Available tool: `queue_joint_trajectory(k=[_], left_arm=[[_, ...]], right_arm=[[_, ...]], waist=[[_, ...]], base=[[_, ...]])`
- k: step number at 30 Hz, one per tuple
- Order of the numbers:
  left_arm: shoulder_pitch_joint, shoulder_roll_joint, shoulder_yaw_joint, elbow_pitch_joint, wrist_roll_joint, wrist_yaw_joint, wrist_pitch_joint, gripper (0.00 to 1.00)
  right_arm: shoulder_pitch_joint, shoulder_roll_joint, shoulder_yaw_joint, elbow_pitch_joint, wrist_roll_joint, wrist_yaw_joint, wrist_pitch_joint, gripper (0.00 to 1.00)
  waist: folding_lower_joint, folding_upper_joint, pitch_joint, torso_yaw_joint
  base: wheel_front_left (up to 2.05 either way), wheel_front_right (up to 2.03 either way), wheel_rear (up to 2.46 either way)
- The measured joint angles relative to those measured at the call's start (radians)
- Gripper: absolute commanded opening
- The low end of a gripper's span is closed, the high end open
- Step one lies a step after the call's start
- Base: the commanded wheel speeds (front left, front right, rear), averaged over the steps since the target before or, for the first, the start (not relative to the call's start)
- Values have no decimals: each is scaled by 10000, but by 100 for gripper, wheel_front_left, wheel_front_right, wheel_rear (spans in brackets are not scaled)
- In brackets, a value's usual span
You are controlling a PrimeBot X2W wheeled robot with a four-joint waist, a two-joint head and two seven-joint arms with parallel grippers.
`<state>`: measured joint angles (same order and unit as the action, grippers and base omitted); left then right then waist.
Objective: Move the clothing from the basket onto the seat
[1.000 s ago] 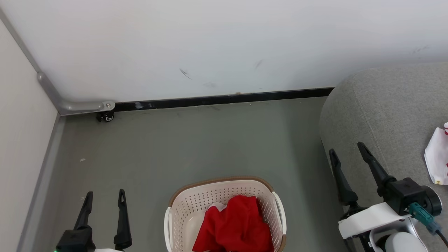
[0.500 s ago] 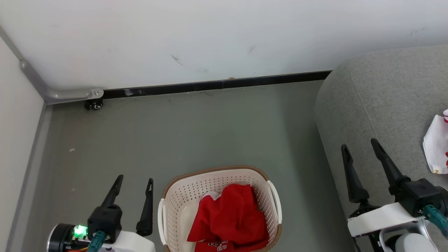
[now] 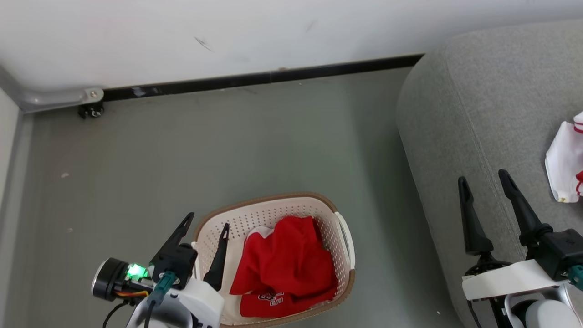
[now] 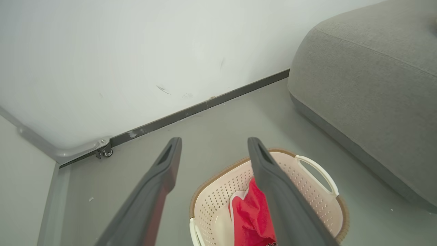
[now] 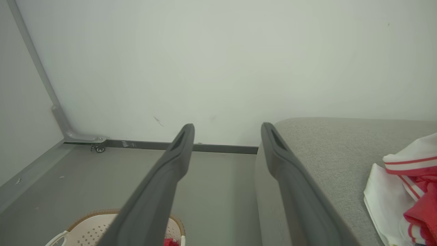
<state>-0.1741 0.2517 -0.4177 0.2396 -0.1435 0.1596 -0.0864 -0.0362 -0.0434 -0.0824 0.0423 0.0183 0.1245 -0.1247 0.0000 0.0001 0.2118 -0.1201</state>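
Observation:
The cream perforated basket point(image 3: 273, 202) stands on the grey floor, with a crumpled red piece of clothing point(image 3: 282, 264) inside it showing a printed logo near its front. My left gripper point(image 3: 207, 220) hangs open over the basket's left rim, one finger outside and one above the inside. The left wrist view looks past the left gripper point(image 4: 214, 140) down at the basket point(image 4: 218, 201) and the red clothing point(image 4: 252, 212). My right gripper point(image 3: 482, 176) is open and holds nothing, above the grey seat point(image 3: 478, 91). A white and red piece of clothing point(image 3: 562, 164) lies on the seat.
A white wall with a black baseboard point(image 3: 255, 79) runs behind the basket. A grey metal rail with a small castor point(image 3: 91, 109) sits in the left corner. Grey floor point(image 3: 227, 150) lies between the wall, the basket and the seat's rounded end.
The head camera has tilted down, so the whole picture has slid upward. My left gripper has moved right, from beside the basket to over its left rim. Both grippers stay open.

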Motion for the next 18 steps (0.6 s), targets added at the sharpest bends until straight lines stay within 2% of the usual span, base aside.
queue_joint_trajectory(k=[13, 18], left_arm=[[-1042, -100, -395, 1315, 360, -374, 161, 100], [-1352, -196, -583, 1822, 575, -382, 209, 100]], right_arm=[[-121, 10, 17, -322, 339, 0, -176, 100], [-430, 12, 86, -372, 474, 0, -221, 100]], waist=[[0, 0, 1163, -603], [0, 0, 1627, -843]], base=[[0, 0, 0], [0, 0, 0]])
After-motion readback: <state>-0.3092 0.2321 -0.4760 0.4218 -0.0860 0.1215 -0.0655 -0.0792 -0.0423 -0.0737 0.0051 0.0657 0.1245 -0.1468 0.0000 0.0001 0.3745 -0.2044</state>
